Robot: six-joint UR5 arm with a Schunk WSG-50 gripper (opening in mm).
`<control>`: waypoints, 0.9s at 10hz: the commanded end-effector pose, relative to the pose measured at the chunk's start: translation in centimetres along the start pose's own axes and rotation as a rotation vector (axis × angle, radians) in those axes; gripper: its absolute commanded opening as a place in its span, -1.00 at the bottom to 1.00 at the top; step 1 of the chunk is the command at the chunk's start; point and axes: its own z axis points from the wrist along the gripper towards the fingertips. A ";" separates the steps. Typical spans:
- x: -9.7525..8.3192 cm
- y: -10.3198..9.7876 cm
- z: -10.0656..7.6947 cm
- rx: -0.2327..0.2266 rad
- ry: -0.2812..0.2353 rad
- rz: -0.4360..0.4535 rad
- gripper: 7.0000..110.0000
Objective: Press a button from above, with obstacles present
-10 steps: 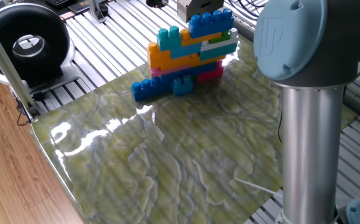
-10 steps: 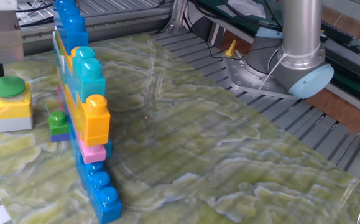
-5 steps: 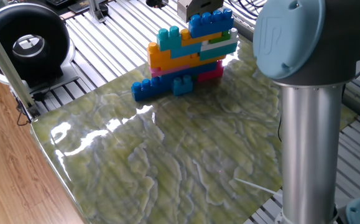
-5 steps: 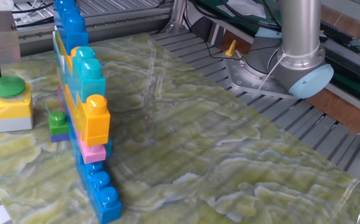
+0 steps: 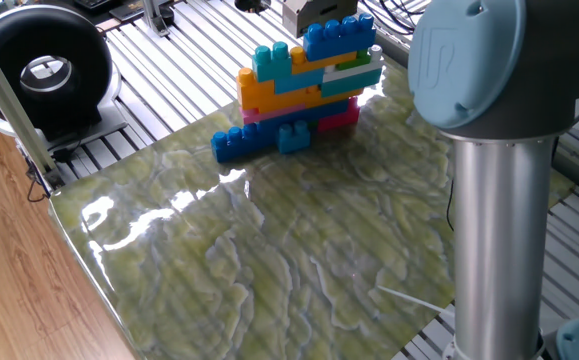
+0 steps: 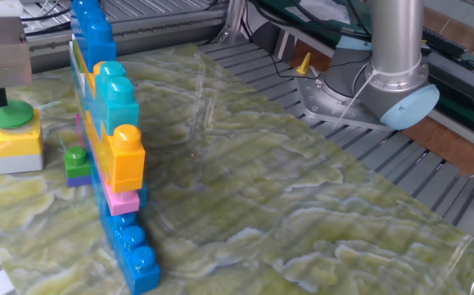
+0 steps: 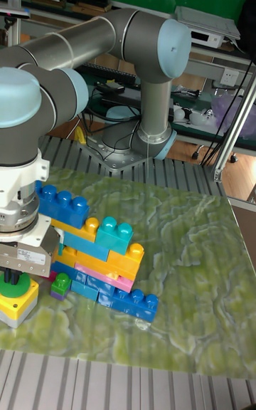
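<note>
Your gripper (image 6: 1, 98) stands directly above the green button (image 6: 9, 114), its dark tip touching the button's top; you cannot tell how the jaws are set. The button sits on its yellow and grey box (image 6: 11, 146) on the counter (image 6: 302, 213), just behind the brick wall (image 6: 110, 139), with a small green and purple brick (image 6: 77, 164) between box and wall.

Glossy studded plastic bricks (image 6: 110, 123) stand on a shiny, marbled green surface (image 6: 286, 197); the claw (image 6: 1, 97) has a brushed metal housing above the smooth plastic button (image 6: 9, 115).
</note>
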 end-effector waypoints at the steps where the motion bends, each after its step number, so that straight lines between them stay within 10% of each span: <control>1: -0.4 0.0 0.3 -0.014 -0.008 0.003 -1.00; 9: -0.5 0.2 0.7 -0.016 -0.012 0.004 -1.00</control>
